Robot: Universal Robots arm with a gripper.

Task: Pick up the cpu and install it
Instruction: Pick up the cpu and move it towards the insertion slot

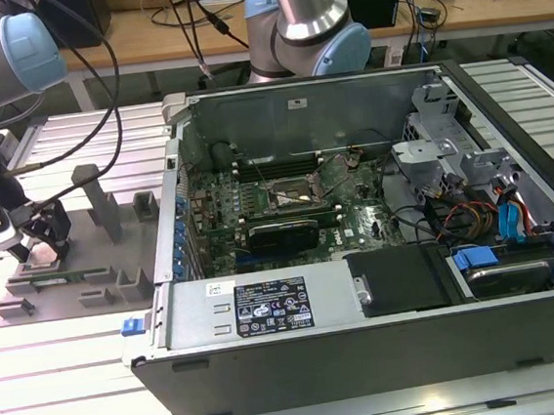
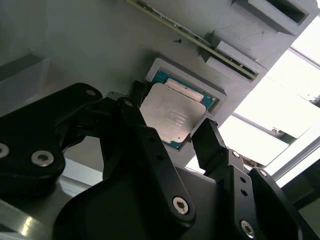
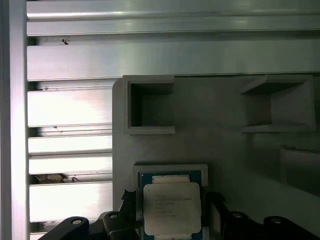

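Note:
The cpu (image 2: pixel 172 116) (image 3: pixel 172 209) is a small square chip with a silver top and a green rim. It lies flat in a square recess of the grey holder block (image 1: pixel 95 256) (image 3: pixel 225 130). My gripper (image 1: pixel 40 245) (image 2: pixel 171 112) (image 3: pixel 171 196) hangs low over that recess at the exterior view's left. It is open, with one black finger (image 2: pixel 134 97) on each side of the chip, close to its edges. The motherboard's dark socket frame (image 1: pixel 298 194) sits inside the open computer case (image 1: pixel 267 311), far to the exterior view's right of the gripper.
The holder block carries upright posts (image 1: pixel 90 201) and box-shaped pockets (image 3: pixel 150 107), and a long thin stick (image 2: pixel 192 39) lies in a slot beside the chip. The block rests on a ribbed aluminium table (image 1: pixel 68 384). The case walls, drive cage (image 1: pixel 428 149) and cables (image 1: pixel 513 214) crowd the board.

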